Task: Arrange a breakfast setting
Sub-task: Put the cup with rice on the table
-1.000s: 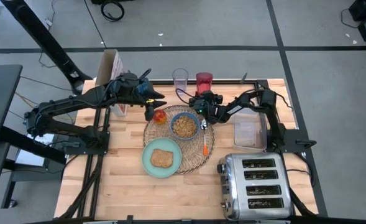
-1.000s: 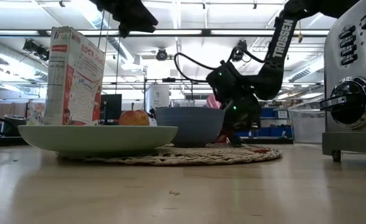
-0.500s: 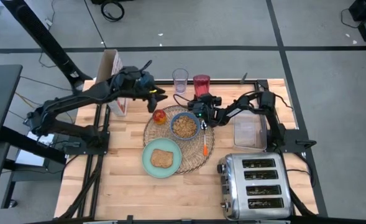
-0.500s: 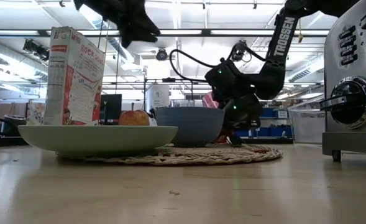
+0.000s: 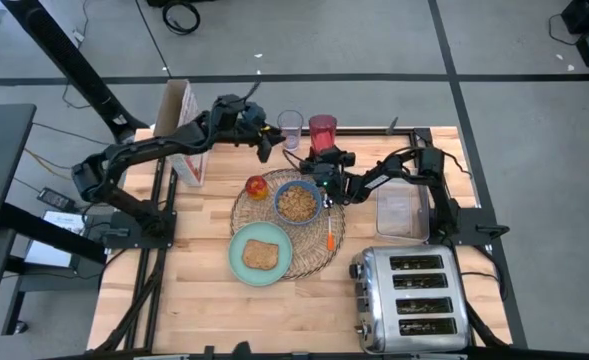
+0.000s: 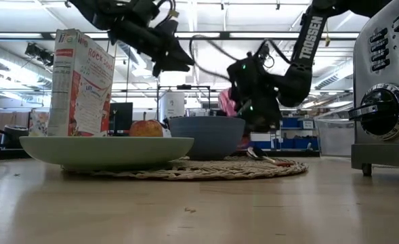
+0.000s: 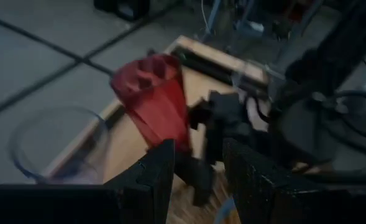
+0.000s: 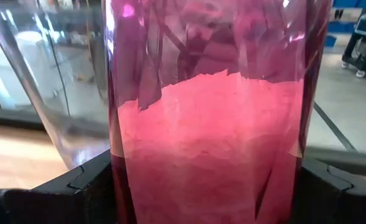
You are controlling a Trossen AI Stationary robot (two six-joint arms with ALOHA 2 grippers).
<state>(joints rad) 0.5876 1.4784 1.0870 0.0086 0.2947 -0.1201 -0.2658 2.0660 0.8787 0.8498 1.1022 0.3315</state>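
The round woven placemat [image 5: 319, 245] carries a blue bowl [image 5: 297, 202] of cereal, a red-yellow apple [image 5: 257, 186] and an orange-handled spoon [image 5: 331, 232]. A mint-green plate [image 5: 242, 262] with a toast slice [image 5: 260, 254] overlaps its near left rim. The red glass is at the far edge, with my right gripper [image 5: 324, 160] shut on it. My left gripper [image 5: 267, 143] hovers open and holds nothing, above the table just left of an empty clear glass [image 5: 290, 125]. My right gripper pinches the red glass between its two fingers, one on each side of the glass wall [image 8: 117, 168]. The fingers come about level from the near side, pointing toward the far edge. Whether the glass's base rests on the table is hidden.
A cereal box [image 5: 184, 130] stands at the far left. A clear plastic container [image 5: 399, 210] lies at the right, and a chrome toaster [image 5: 411, 298] fills the near right corner. Bare wood shows along the near left.
My left gripper has swung from above the apple toward the far edge and rightward, sinking a little, and now hangs beside the empty clear glass. My right gripper has tipped upward slightly at the red glass.
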